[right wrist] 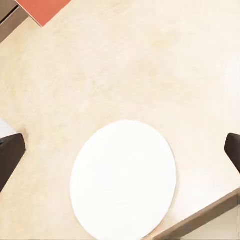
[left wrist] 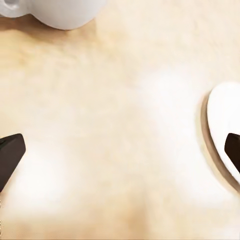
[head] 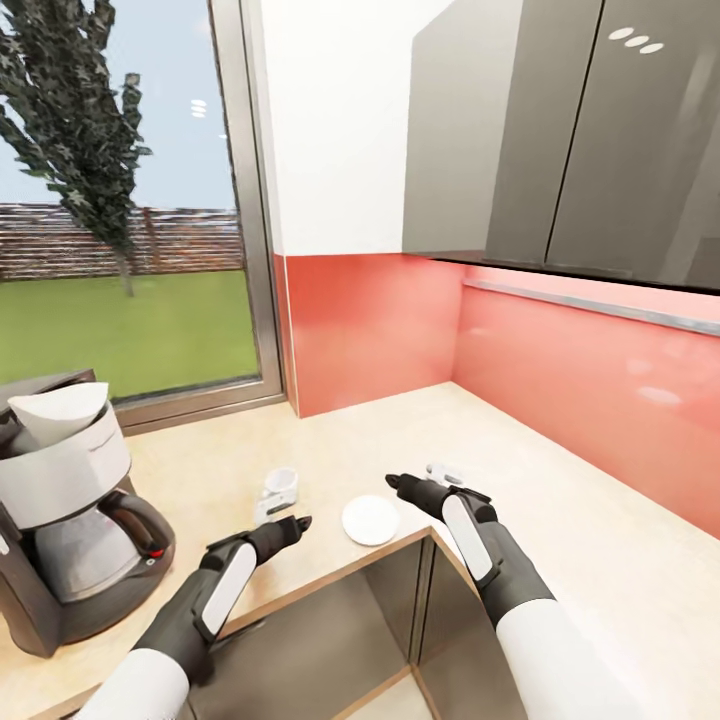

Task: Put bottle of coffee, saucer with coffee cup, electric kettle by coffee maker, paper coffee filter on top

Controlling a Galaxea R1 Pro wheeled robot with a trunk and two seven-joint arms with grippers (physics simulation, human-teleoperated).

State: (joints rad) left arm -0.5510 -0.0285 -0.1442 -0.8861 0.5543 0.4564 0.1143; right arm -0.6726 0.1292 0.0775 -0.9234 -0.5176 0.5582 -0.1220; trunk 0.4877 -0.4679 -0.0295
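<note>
At about nine o'clock in the head view stands the black-and-silver drip coffee maker (head: 75, 510) on the pale beige countertop (head: 560, 520), a white paper cone filter (head: 62, 412) already sitting in its top. Right of it, near the counter's front edge, the small white ceramic coffee cup (head: 281, 486) stands upright, its mouth facing up. Just beyond the cup's handle hovers the left gripper (head: 293, 527), dark fingers spread wide and holding nothing; in the left wrist view the fingertips (left wrist: 11, 152) sit at the frame's edges, with the cup's white body (left wrist: 65, 12) ahead of them.

Next comes the round white flat saucer (head: 371, 520), lying flat at the inner corner of the counter's front edge, between the two grippers and well apart from the coffee maker. The right gripper (head: 400, 483) hangs just at the saucer's two o'clock side, jaws likewise wide apart and empty; the right wrist view looks straight down on the disc (right wrist: 124, 179), centred between its fingertips (right wrist: 10, 155).

The saucer seems the likely next target, and the right arm is the nearer and better aligned. Its forearm reaches forward from five o'clock, wrist bent downward. Because the saucer is flat and thin, a rim pinch looks tricky. The cup lies at ten o'clock from the saucer, nearer the left arm.
</note>
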